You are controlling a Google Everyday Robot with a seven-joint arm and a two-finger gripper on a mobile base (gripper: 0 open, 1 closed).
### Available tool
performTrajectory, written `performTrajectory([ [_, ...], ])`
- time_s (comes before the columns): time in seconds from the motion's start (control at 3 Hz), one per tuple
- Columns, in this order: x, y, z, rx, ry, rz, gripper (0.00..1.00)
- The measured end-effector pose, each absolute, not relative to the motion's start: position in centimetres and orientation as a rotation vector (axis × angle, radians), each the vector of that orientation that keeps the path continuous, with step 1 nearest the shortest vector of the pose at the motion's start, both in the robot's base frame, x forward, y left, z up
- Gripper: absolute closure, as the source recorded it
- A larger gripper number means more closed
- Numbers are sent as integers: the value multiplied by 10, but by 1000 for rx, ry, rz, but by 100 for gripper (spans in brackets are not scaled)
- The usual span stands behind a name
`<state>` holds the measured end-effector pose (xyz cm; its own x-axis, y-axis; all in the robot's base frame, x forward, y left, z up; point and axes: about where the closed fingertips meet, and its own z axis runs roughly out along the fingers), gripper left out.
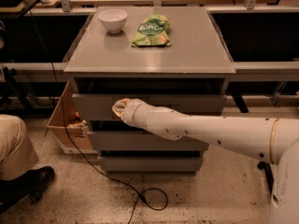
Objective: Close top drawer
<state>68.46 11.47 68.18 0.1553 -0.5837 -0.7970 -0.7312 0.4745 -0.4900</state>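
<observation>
A grey cabinet stands in the middle of the speckled floor, and its flat top is the desk (196, 55). On the far left of the desk sits a small round white bowl (112, 19). Just to the right of it lies a crinkly green snack bag (152, 30).

Right under the desk is the wide grey top drawer (187, 104). Its plain front looks wider than the two grey drawer fronts (149, 141) below it, and there is a dark gap above it.

The robot's long white arm (219, 132) comes in from the right. The pale gripper (120, 108) at its tip is up against the left part of the top drawer's front. I cannot tell if the gripper is spread or pressed together.

A brown cardboard box (60, 125) stands left of the cabinet. A black cable (117, 183) lies on the floor.
</observation>
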Motion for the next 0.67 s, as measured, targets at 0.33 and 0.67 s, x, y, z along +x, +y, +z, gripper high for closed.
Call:
performTrajectory([
  [0.33, 692, 111, 682, -1193, 1517, 136, 100],
  [0.67, 701, 108, 683, -1187, 1517, 125, 100],
])
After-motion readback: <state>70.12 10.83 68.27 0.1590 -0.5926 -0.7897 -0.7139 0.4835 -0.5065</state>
